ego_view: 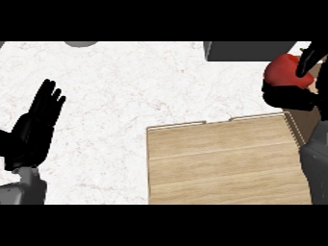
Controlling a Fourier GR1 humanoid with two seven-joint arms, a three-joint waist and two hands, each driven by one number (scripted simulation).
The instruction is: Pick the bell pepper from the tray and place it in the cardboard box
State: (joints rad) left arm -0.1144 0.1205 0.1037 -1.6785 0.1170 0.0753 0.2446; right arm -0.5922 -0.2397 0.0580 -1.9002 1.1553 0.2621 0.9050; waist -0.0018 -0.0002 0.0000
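– Right hand (291,96) first: what has it got?
– Its fingers are curled round the red bell pepper (283,71), cupping it so it can travel without rolling out.
– Where is the pepper, then?
– Off the wooden tray (216,158), held up beyond the tray's far right corner, over the white counter (124,86).
– And the cardboard box (303,126)?
– Probably the brown strip just right of the tray, mostly hidden by the right forearm. I judge the carry is well along, with lowering and release left.
– Left hand (35,127)?
– Fingers straight and together, resting at the view's left, clear of the route.
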